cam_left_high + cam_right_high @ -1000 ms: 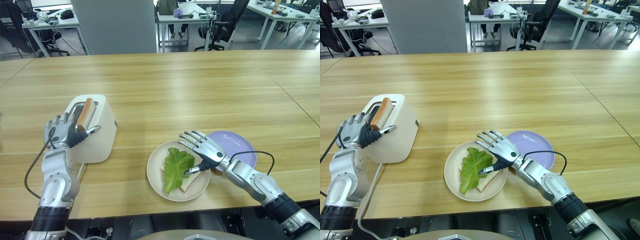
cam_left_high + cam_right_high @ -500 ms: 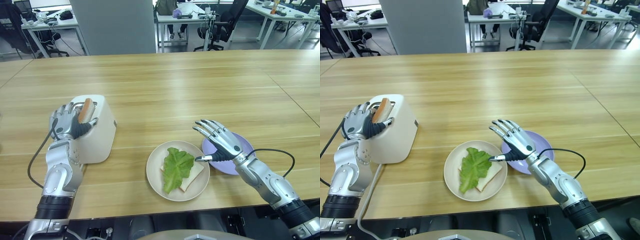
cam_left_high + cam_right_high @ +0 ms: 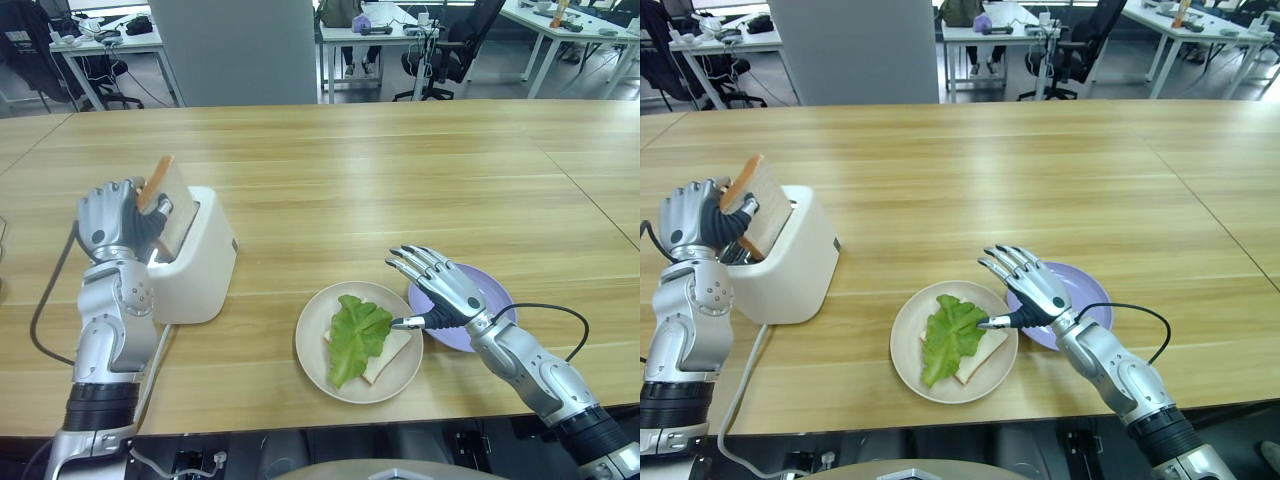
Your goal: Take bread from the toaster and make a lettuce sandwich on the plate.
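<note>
Open-plan office: white desks (image 3: 100,40), black swivel chairs (image 3: 447,45) behind long wooden table (image 3: 350,170) (cluttered desktops).

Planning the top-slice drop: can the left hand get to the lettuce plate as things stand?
Probably yes. The left hand holds the bread slice at the toaster; bare table lies between it and the plate. The right hand sits off its right rim.

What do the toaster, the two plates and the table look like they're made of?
Toaster: probably plastic; cream, smooth matte shell with rounded corners.
Beige plate: plastic or glazed ceramic, hard to tell; plain, fairly dull surface.
Purple plate: likely plastic; even colour with a slight sheen.
Table: wood or wood-look laminate; light striped grain, satin gloss, seams between panels.
</note>
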Available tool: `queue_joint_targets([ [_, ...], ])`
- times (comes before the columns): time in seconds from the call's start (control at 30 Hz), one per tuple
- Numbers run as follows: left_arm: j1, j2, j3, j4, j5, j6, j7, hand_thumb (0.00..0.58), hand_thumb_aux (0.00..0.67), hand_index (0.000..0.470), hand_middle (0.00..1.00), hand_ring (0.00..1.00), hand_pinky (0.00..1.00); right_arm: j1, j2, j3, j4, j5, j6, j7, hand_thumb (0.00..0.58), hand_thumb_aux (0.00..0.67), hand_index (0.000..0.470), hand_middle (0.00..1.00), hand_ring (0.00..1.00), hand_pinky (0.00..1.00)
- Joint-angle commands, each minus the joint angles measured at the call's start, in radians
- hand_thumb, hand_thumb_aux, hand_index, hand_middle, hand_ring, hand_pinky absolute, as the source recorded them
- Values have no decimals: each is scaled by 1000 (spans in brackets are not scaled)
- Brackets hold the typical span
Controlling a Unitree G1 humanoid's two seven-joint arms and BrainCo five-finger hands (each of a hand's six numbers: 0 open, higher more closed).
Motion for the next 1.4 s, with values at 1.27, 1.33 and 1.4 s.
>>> queue_joint_targets([
  [1.27, 272, -420, -528, 73, -521, -173, -384, 580, 670, 460, 1000, 1000, 1000, 328, -136, -5, -170, -91, -312, 149, 0, 0, 0, 0, 0, 0],
  [1.33, 256, -427, -540, 115, -497, -205, -356, 580, 670, 460, 1000, 1000, 1000, 322, -125, 5, -161, -104, -298, 153, 0, 0, 0, 0, 0, 0],
  [1.4, 245, -430, -548, 149, -473, -233, -331, 580, 670, 460, 1000, 1000, 1000, 316, -116, 11, -153, -113, -286, 154, 0, 0, 0, 0, 0, 0],
])
